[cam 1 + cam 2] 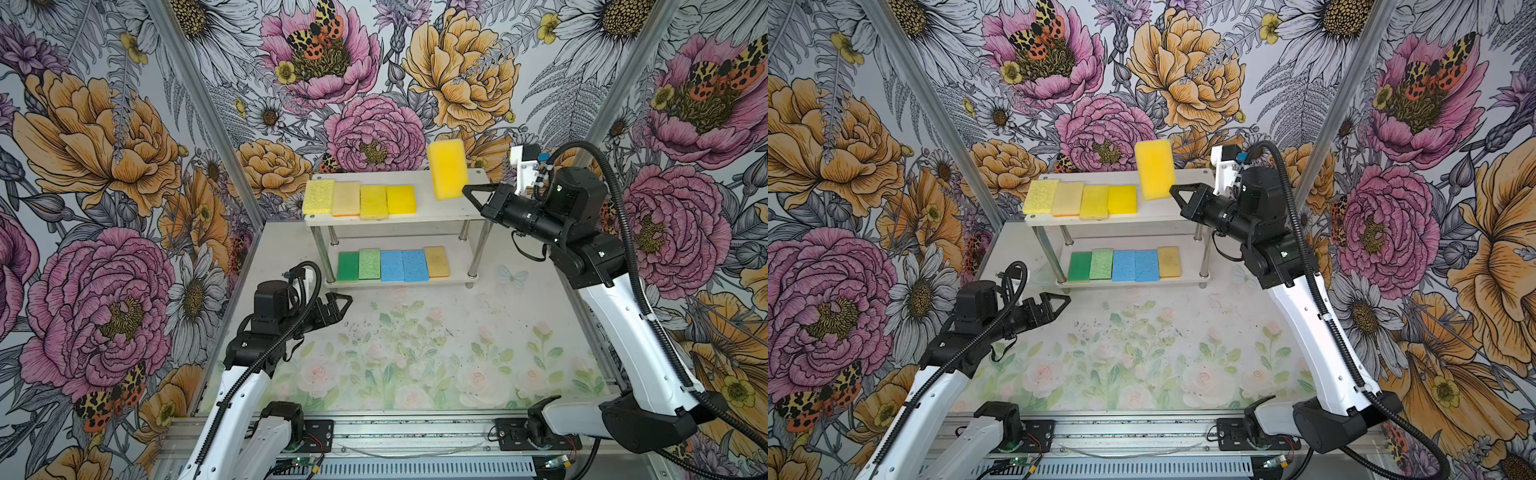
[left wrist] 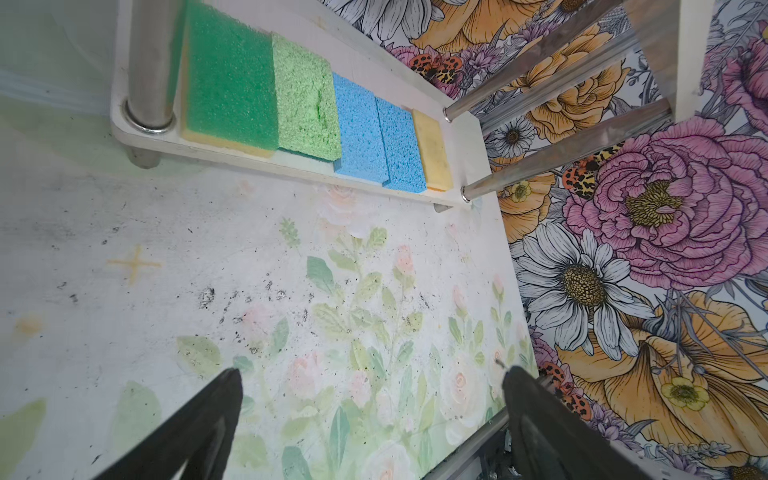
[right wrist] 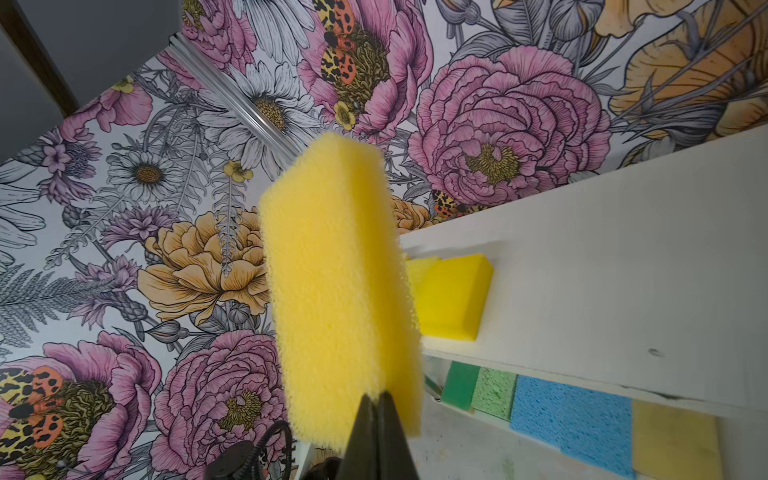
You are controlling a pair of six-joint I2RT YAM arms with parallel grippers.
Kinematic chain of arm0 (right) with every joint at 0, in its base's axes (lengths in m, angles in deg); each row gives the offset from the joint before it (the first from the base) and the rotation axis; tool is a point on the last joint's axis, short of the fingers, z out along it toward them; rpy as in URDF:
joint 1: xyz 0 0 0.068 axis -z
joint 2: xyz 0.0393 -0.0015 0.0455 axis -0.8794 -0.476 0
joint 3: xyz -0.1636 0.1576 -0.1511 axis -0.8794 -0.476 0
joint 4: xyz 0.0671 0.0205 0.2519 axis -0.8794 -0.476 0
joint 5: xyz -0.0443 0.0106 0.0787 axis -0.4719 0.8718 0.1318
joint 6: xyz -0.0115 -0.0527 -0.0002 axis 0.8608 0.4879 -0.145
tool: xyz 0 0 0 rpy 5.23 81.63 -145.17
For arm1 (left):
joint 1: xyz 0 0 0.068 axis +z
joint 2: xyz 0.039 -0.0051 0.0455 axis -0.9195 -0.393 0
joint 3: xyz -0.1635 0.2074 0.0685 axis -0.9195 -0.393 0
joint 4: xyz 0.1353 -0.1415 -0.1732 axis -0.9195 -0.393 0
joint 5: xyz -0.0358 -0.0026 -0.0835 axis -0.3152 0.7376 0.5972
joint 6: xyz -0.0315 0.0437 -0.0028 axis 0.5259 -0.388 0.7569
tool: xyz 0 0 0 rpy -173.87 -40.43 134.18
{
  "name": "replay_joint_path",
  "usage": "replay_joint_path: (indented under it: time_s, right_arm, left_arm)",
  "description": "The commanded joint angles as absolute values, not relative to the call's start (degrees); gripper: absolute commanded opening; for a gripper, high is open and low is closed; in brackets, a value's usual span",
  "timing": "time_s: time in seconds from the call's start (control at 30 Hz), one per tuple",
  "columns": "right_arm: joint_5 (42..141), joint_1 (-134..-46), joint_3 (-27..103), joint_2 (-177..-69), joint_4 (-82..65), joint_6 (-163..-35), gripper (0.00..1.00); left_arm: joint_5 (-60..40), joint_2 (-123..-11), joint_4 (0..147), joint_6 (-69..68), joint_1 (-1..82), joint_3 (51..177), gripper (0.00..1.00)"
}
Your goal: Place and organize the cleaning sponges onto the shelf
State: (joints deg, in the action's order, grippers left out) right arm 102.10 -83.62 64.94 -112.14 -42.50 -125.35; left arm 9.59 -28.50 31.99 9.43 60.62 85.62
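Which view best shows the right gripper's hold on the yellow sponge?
The right wrist view: the shut right gripper pinches the sponge by its edge, close up. Both top views show the sponge upright by the shelf, but small. The left wrist view misses it.

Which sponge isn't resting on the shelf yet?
The bright yellow sponge clamped in the right tool, held on end in the air by the shelf's top board. The other nine lie flat: four on top, five below.
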Motion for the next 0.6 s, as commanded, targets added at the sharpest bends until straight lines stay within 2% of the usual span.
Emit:
replay_joint_path:
  time_s: [0.0, 0.27, 0.57]
  right_arm:
    - [93.3, -83.4, 68.3, -112.7, -47.6, -123.2, 0.00]
    - [87.4, -83.4, 79.3, -118.3, -60.8, -123.7, 0.00]
    - [90.7, -83.4, 112.6, -137.3, -85.2, -124.0, 0.00]
  left_arm:
    - [8.4, -27.6, 31.5, 5.3, 60.8, 86.1, 0.99]
    - [7.3, -27.5, 31.9, 3.8, 60.8, 83.8, 0.99]
    - [8.6, -29.3, 33.0, 3.6, 60.3, 83.1, 0.99]
